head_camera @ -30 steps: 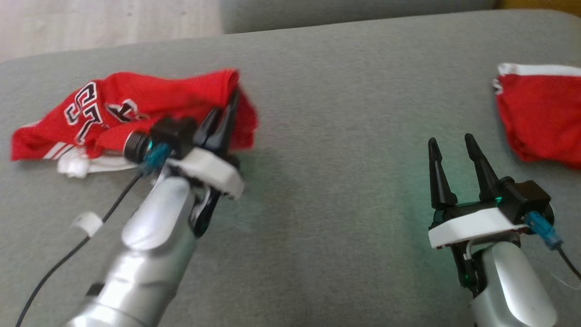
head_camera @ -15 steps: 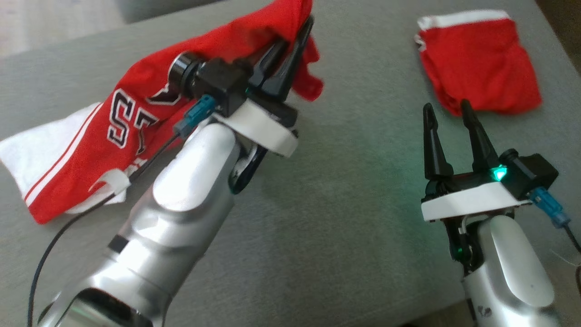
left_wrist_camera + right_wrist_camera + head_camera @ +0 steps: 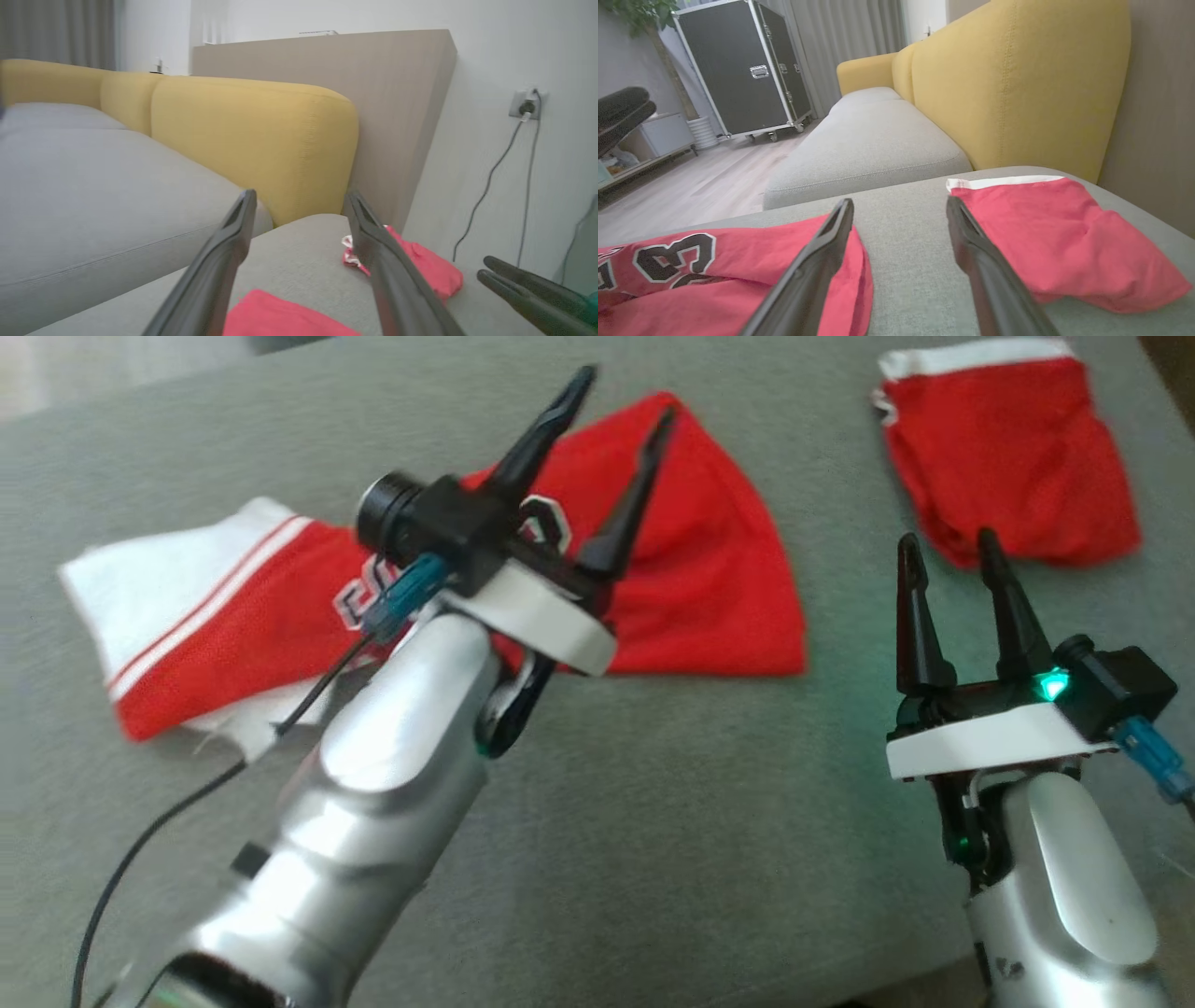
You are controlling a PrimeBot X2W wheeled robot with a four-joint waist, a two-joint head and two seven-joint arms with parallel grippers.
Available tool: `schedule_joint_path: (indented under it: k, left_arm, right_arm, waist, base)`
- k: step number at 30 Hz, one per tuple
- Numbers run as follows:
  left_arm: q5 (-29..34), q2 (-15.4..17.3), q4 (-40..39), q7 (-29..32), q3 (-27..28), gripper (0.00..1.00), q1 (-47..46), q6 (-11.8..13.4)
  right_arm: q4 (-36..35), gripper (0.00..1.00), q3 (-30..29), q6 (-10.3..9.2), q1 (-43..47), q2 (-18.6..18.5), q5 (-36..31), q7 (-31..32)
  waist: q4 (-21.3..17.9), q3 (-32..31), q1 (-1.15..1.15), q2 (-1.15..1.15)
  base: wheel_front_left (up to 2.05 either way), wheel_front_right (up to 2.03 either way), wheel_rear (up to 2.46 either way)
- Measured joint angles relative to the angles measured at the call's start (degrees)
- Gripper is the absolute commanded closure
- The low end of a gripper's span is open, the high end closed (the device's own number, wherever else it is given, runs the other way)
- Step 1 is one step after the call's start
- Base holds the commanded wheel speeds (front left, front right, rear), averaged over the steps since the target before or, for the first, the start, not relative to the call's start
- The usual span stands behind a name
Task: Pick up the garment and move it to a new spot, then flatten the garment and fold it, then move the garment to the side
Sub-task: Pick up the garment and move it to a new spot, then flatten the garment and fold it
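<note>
The left claw is hovering spread and empty, with the garment lying rumpled on the cushion just beneath it. Relocating is seemingly finishing; flattening is probably calling for both claws gripping opposite edges, and the right claw is waiting spread nearby.

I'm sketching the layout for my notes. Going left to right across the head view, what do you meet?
The white end of the jersey → left pincer, open → folded red cloth.
</note>
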Motion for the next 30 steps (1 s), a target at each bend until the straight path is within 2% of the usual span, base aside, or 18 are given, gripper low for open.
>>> schedule_joint_path:
  k: [3, 10, 19, 24, 30]
  left_arm:
    - [1.77, 0.70, -1.57, 0.00, 5.83, 0.00, 5.36, 0.15]
    - [5.24, 3.44, -5.13, 0.00, 13.74, 0.00, 19.18, -0.64]
    - [6.26, 3.67, -9.71, 0.01, 22.86, 0.00, 35.18, -0.68]
    - [8.44, 2.63, -11.06, 0.01, 25.21, 0.00, 38.21, -1.22]
    - [10.47, 2.22, -9.34, 0.01, 25.35, 0.00, 37.01, -2.11]
  right_arm:
    - [-0.01, 0.00, -0.86, 0.00, 0.10, -0.01, -1.63, 0.00]
    - [0.38, 0.00, -1.45, 0.00, 2.86, -0.02, -3.60, 0.00]
    - [1.48, 0.00, -0.79, 0.00, 6.81, -0.02, -3.87, 0.00]
    - [1.93, 0.00, -0.27, 0.00, 7.37, -0.01, -3.88, 0.00]
    - [2.03, 0.00, 0.64, 0.00, 7.15, -0.01, -3.88, 0.00]
  waist:
    - [3.52, -1.70, 0.00, 0.00]
    - [9.89, -6.07, 0.00, 0.00]
    - [15.18, -11.52, -0.01, 0.00]
    - [17.04, -12.93, -0.02, 0.00]
    - [15.76, -12.25, 0.00, 0.00]
  base:
    - [0.00, 0.00, 0.00]
    - [0.00, 0.00, 0.00]
    - [0.00, 0.00, 0.00]
    - [0.00, 0.00, 0.00]
    - [0.00, 0.00, 0.00]
